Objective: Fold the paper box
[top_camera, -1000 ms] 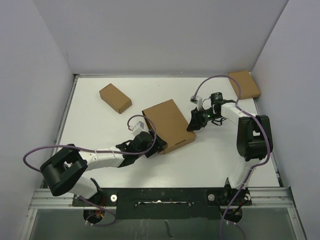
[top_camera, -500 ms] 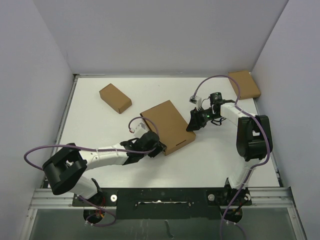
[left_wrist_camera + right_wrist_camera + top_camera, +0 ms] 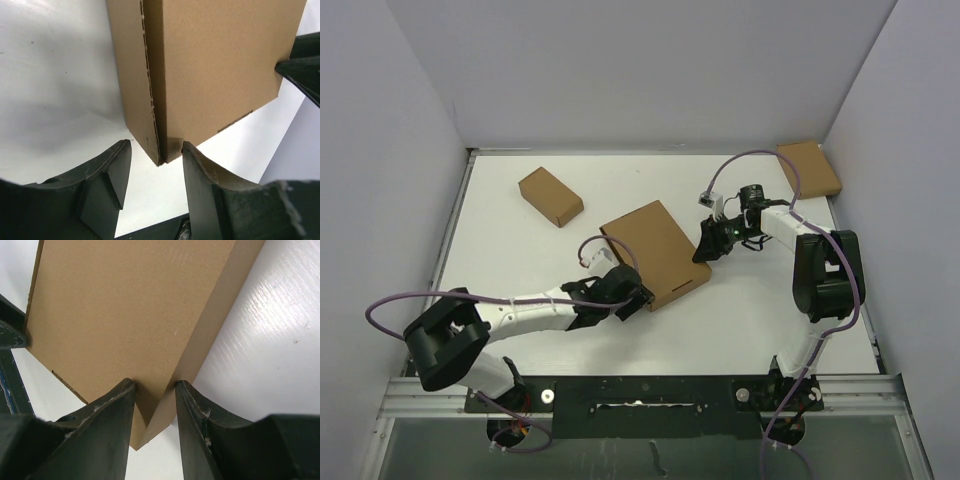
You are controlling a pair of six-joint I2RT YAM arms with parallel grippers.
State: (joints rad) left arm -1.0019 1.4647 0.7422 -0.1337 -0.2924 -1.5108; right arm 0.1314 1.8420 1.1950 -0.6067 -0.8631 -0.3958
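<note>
Parted partway at the left gripper [image 3: 638, 298], straddling the near corner of the paper box [image 3: 655, 250]. In the left wrist view, one finger [image 3: 200, 170] touching or all but touching the cardboard, the other [image 3: 110, 170] just clear of it, with a sliver of white desk [image 3: 740, 320] between (so no clamp on this side).

Clamped at the right gripper [image 3: 703, 250], pinching the paper box at its right-hand corner. In the right wrist view, both fingers [image 3: 115, 410] pressed against the cardboard, one on the top face and one on the side wall.

Lying flat and closed on the desk, turned askew, spanning the gap between the two grippers. Well apart from the paper box on its far-left side, a small cardboard box [image 3: 550, 195]; well apart on its far-right side, beyond the right gripper, a second small box [image 3: 809, 168].

Against a second ago: slid with the left gripper along the paper box's near-left edge down to the near corner. Nudged a touch leftward at the paper box's far corner. Held at the same corner in the same pinch with the right gripper.
</note>
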